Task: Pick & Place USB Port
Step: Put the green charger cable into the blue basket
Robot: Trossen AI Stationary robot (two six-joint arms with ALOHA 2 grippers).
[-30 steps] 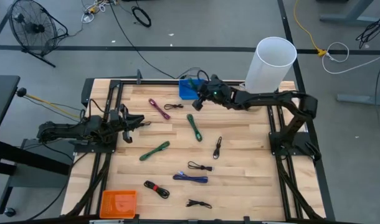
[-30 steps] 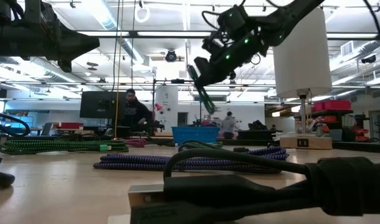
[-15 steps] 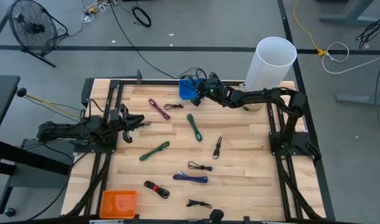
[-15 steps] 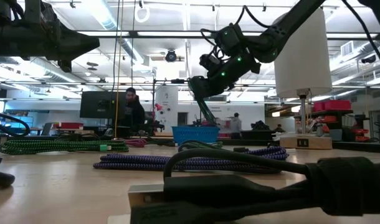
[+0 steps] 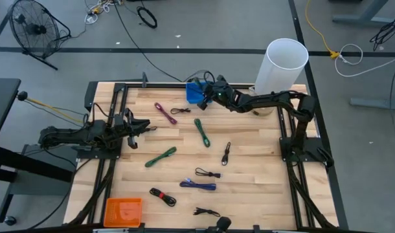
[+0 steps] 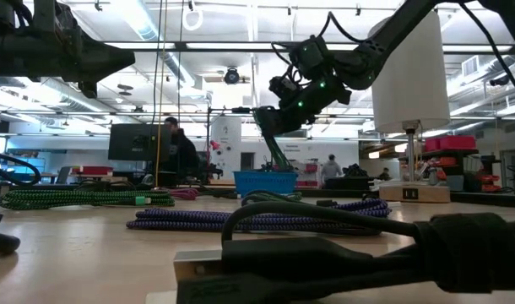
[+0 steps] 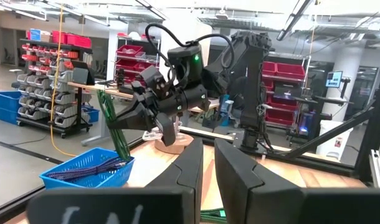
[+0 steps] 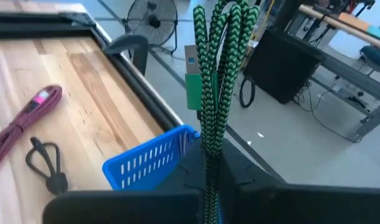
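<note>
A folded green braided USB cable [image 8: 218,74] is held by my right gripper [image 8: 212,169], which is shut on it above the blue basket [image 5: 195,94] at the table's far edge. In the low view the cable [image 6: 279,154] hangs slanted from the gripper [image 6: 273,125], its lower end at the rim of the basket [image 6: 264,181]. The left wrist view shows the same cable [image 7: 118,134] over the basket [image 7: 84,175]. My left gripper [image 5: 143,128] waits, slightly open, near the table's left side. My right gripper pinches the folded green cable between its two fingers near the middle of the bundle [image 8: 210,149], several strands together. The bundle is clear of the table and hangs tilted in the gripper, with its lower end [image 6: 284,165] at the basket's rim. Whether it touches the basket I cannot tell.
Several cables lie on the wood: two green ones [image 5: 202,131] [image 5: 160,156], a pink one [image 5: 165,112], a purple one [image 5: 197,186] and black ones [image 5: 226,153]. An orange tray [image 5: 123,211] sits at the near left corner. A tall white cylinder [image 5: 285,65] stands at the far right.
My right gripper has moved toward the table's far edge and down, carrying the green cable lower above the blue basket. The cable's lower end now reaches the basket's rim. The gripper has stayed shut on it.
</note>
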